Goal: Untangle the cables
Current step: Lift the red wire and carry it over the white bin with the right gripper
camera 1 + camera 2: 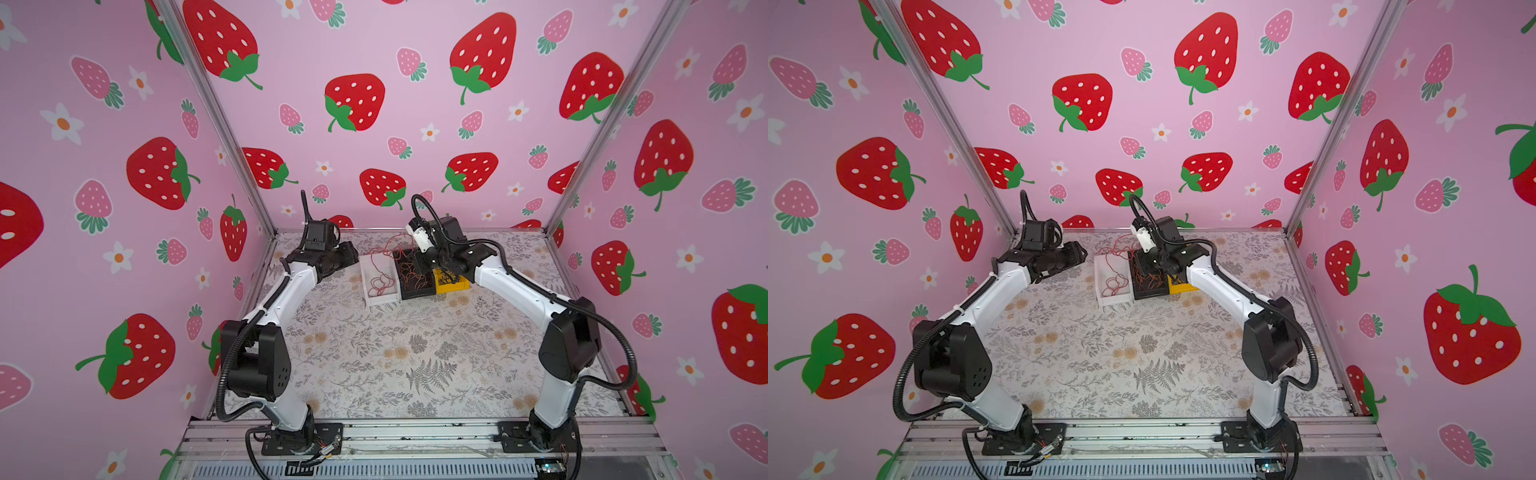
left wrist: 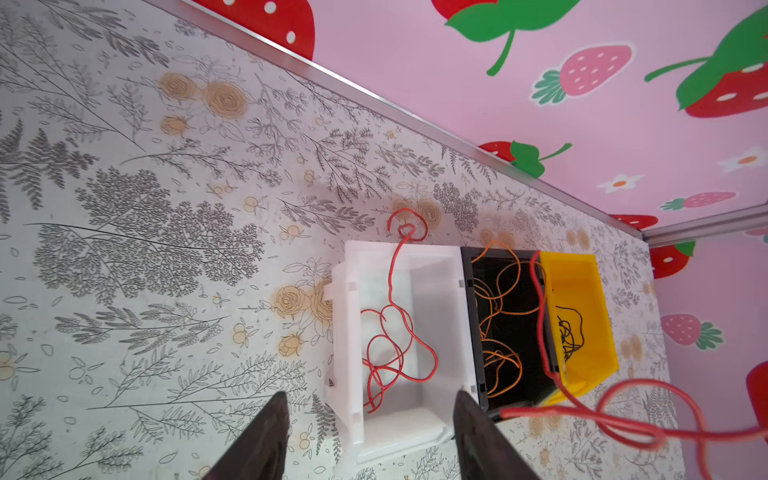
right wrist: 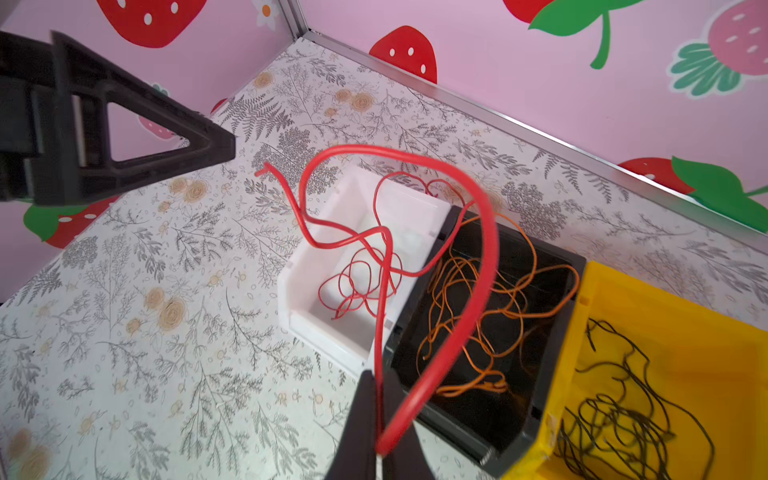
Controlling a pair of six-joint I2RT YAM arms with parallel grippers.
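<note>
- The left fingers [image 1: 347,254] stood spread and empty, near the white bin [image 2: 436,268] on the desk [image 1: 374,357].
- Thin, curly red cables [image 2: 386,345] lay in that bin, orange cables [image 3: 478,299] in the black bin [image 3: 449,424], and black cables [image 3: 623,415] in the yellow bin [image 3: 665,324].
- The right fingers [image 3: 376,440] pinched one red cable [image 3: 493,253] arching over the bins. The step was probably sorting it. The next move would call for carrying it left into the white bin, clear of the orange tangle.

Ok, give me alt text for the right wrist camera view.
The right gripper pinches a thin red wire that loops above three side-by-side plastic bins on a floral table: a white bin with red wires, a black bin with orange wires, a yellow bin with black wires.
</note>
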